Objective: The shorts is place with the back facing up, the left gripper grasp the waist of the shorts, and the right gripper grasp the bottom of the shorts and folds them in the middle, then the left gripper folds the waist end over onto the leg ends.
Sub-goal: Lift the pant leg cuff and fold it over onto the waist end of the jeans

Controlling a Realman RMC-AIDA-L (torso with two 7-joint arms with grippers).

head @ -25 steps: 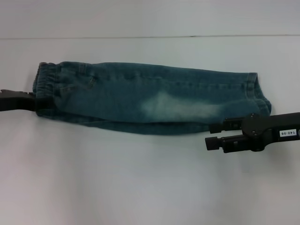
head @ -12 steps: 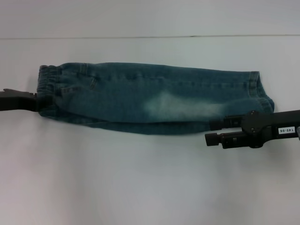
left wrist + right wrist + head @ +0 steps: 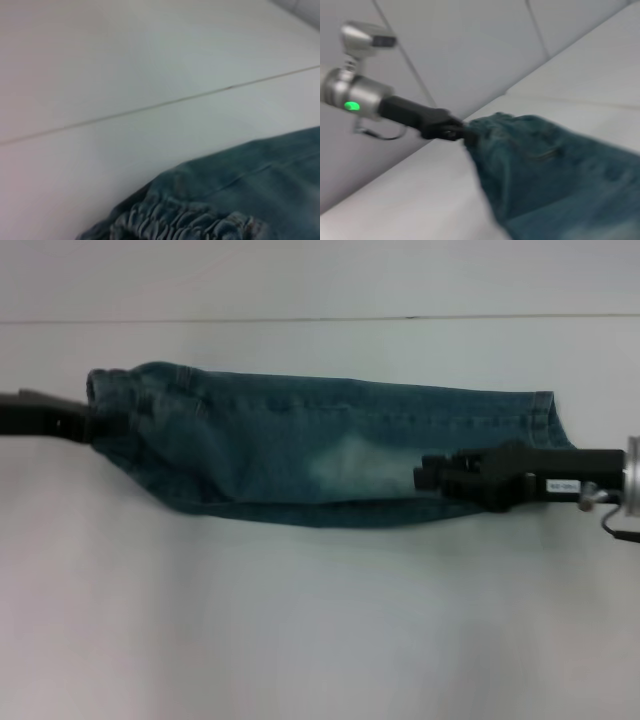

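1. The denim shorts (image 3: 300, 455), folded lengthwise, lie across the white table (image 3: 320, 620), waist toward the robot's left.
2. The left gripper (image 3: 90, 425) pinches the waistband, lifting that end off the surface.
3. The right gripper (image 3: 430, 478) hovers over the leg end; its fingers are half spread.
4. Bare table surrounds the shorts.

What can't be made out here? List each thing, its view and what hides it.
1. Right pincer, head view: its dark tips merge with the denim shorts, so their outline is unclear.
2. Hem corner of the shorts, head view: covered by the right arm.
3. Left pincer, right wrist view: motion blur hides how its fingers sit on the waistband.
4. Left wrist view: own fingers out of frame.
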